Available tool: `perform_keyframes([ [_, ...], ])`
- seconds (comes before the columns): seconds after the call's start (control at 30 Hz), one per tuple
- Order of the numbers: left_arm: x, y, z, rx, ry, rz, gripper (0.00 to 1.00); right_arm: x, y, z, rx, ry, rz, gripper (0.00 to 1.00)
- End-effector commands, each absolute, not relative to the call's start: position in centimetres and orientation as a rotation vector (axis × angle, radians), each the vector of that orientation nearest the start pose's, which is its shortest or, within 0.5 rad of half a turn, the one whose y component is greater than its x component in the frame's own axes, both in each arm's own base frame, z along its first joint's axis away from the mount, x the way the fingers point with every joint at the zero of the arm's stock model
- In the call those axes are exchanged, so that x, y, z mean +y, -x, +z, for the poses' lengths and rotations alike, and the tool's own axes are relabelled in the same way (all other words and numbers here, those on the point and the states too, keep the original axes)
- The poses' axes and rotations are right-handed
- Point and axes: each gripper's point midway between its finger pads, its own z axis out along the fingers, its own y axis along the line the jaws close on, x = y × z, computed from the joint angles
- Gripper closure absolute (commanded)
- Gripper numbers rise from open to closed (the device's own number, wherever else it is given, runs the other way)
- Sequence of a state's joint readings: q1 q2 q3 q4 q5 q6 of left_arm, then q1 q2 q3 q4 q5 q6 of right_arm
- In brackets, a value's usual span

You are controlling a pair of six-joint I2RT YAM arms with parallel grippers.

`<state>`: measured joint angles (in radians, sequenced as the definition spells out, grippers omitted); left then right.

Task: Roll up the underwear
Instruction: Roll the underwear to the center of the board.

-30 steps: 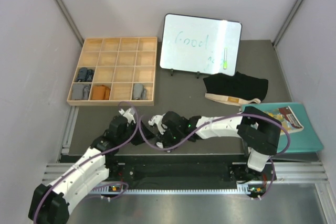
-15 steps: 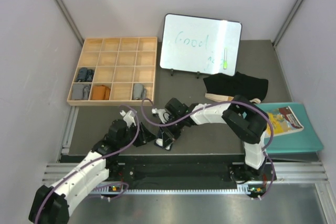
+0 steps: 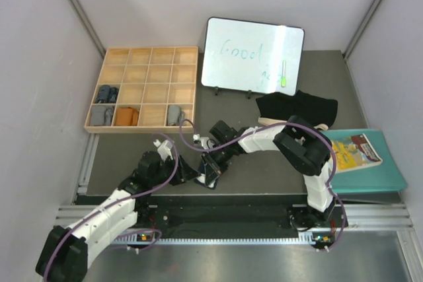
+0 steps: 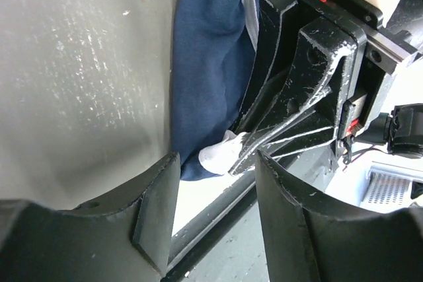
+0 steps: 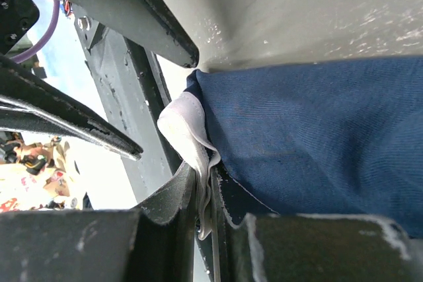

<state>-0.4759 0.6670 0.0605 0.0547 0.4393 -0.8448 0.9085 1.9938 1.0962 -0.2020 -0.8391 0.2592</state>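
Note:
The navy underwear (image 4: 206, 64) lies bunched on the grey mat at the table's near edge, its white trim (image 5: 187, 128) sticking out toward the rail. My right gripper (image 5: 210, 211) is shut on that trim, which is pinched flat between its jaws. My left gripper (image 4: 215, 219) faces it from the left, open, with nothing between its fingers and a small gap to the cloth. In the top view the two grippers, left (image 3: 189, 174) and right (image 3: 210, 174), meet near the front middle. Flat at the back right lies the black underwear (image 3: 297, 105) with a beige waistband.
A wooden compartment tray (image 3: 142, 52) at the back left holds grey and orange rolled cloths. A whiteboard (image 3: 253, 56) stands at the back. A teal box with a yellow book on it lies at the right. The metal rail (image 3: 231, 216) runs along the near edge, just in front of the grippers.
The right arm has folded in toward the middle while its gripper stays on the navy cloth. The left gripper has hardly moved, and its jaws stand wider.

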Motion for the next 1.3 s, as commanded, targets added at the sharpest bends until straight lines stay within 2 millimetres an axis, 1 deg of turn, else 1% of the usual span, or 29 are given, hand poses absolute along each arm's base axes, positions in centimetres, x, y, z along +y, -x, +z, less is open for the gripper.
perform_keyframes([
  [0.0, -19.1, -15.2, 4.1, 2.297, 0.11, -1.18, 0.46, 38.2, -14.4, 0.5, 2.596, 1.191, 1.359, 1.0],
  [0.13, -19.4, -15.7, 4.1, 2.284, 0.11, -1.189, 0.46, 38.2, -14.4, 0.3, 2.599, 1.191, 1.358, 1.0],
  [0.2, -19.8, -15.9, 4.2, 2.281, 0.083, -1.194, 0.46, 38.2, -14.4, 0.2, 2.605, 1.188, 1.355, 1.0],
  [0.3, -20.0, -16.0, 3.7, 2.297, 0.055, -1.167, 0.46, 38.3, -14.5, 0.2, 2.604, 1.187, 1.35, 0.98],
  [0.37, -20.2, -15.7, 3.1, 2.325, 0.046, -1.162, 0.48, 38.4, -14.8, 0.4, 2.599, 1.179, 1.332, 0.92],
  [0.4, -20.4, -15.8, 3.2, 2.314, 0.035, -1.169, 0.49, 38.5, -15.1, 0.8, 2.585, 1.175, 1.32, 0.84],
  [0.43, -20.5, -15.5, 2.5, 2.343, 0.037, -1.153, 0.53, 38.4, -15.2, 1.0, 2.584, 1.172, 1.31, 0.78],
  [0.47, -20.5, -15.5, 2.4, 2.352, 0.033, -1.139, 0.58, 38.5, -15.3, 1.3, 2.581, 1.167, 1.298, 0.73],
  [0.5, -20.4, -15.5, 2.0, 2.369, 0.039, -1.12, 0.63, 38.4, -15.6, 1.6, 2.577, 1.156, 1.274, 0.64],
  [0.53, -20.1, -15.3, 1.2, 2.408, 0.049, -1.083, 0.7, 38.5, -15.8, 2.5, 2.555, 1.148, 1.265, 0.59],
  [0.57, -20.1, -15.5, 1.2, 2.415, 0.048, -1.069, 0.78, 38.3, -16.0, 2.9, 2.556, 1.136, 1.249, 0.56],
  [0.6, -19.9, -15.5, 0.8, 2.431, 0.055, -1.048, 0.8, 38.1, -16.4, 3.1, 2.552, 1.122, 1.205, 0.46],
  [0.63, -19.6, -15.2, 0.3, 2.461, 0.067, -1.022, 0.81, 38.1, -16.7, 4.3, 2.53, 1.106, 1.188, 0.43],
  [0.67, -19.5, -15.4, 0.3, 2.464, 0.074, -1.014, 0.82, 37.6, -16.7, 4.6, 2.543, 1.092, 1.159, 0.41],
  [0.7, -19.6, -15.4, 0.3, 2.465, 0.077, -1.012, 0.83, 37.2, -17.1, 4.7, 2.552, 1.059, 1.109, 0.39],
  [0.73, -19.5, -15.3, 0.1, 2.48, 0.084, -1.007, 0.84, 37.1, -17.4, 6.0, 2.525, 1.034, 1.092, 0.38],
  [0.77, -19.4, -15.5, 0.1, 2.484, 0.095, -0.995, 0.85, 36.4, -17.3, 6.0, 2.539, 1.011, 1.064, 0.37],
  [0.83, -19.3, -15.4, -0.2, 2.504, 0.112, -0.98, 0.87, 35.9, -17.4, 6.6, 2.537, 0.94, 1.038, 0.32],
  [0.87, -19.2, -15.4, -0.3, 2.514, 0.119, -0.97, 0.87, 35.1, -17.0, 6.7, 2.541, 0.907, 1.026, 0.31],
  [0.9, -19.2, -15.4, -0.3, 2.516, 0.119, -0.966, 0.87, 35.1, -17.2, 6.9, 2.533, 0.852, 1.034, 0.29],
  [0.93, -19.3, -15.5, -0.3, 2.522, 0.123, -0.967, 0.87, 34.9, -17.1, 6.9, 2.536, 0.821, 1.036, 0.28],
  [0.97, -19.3, -15.5, -0.2, 2.522, 0.119, -0.969, 0.87, 34.2, -16.6, 6.3, 2.547, 0.79, 1.03, 0.27],
  [1.03, -19.5, -15.5, -0.2, 2.53, 0.124, -0.978, 0.87, 34.3, -16.8, 6.3, 2.529, 0.712, 1.058, 0.25],
  [1.07, -19.5, -15.4, -0.3, 2.542, 0.126, -0.975, 0.87, 33.6, -16.3, 5.4, 2.55, 0.684, 1.051, 0.25],
  [1.1, -19.6, -15.5, -0.2, 2.541, 0.125, -0.978, 0.87, 33.7, -16.1, 5.3, 2.556, 0.652, 1.068, 0.25],
  [1.13, -19.7, -15.6, -0.2, 2.548, 0.123, -0.977, 0.87, 34.2, -16.4, 5.6, 2.515, 0.637, 1.103, 0.25],
  [1.17, -19.7, -15.6, -0.1, 2.55, 0.125, -0.977, 0.87, 33.7, -16.1, 5.0, 2.525, 0.616, 1.103, 0.25],
  [1.23, -19.8, -15.6, -0.1, 2.555, 0.125, -0.978, 0.87, 34.1, -16.2, 5.2, 2.494, 0.59, 1.138, 0.24],
  [1.27, -19.8, -15.6, 0.0, 2.556, 0.126, -0.98, 0.87, 34.0, -16.1, 4.8, 2.497, 0.587, 1.138, 0.24],
])
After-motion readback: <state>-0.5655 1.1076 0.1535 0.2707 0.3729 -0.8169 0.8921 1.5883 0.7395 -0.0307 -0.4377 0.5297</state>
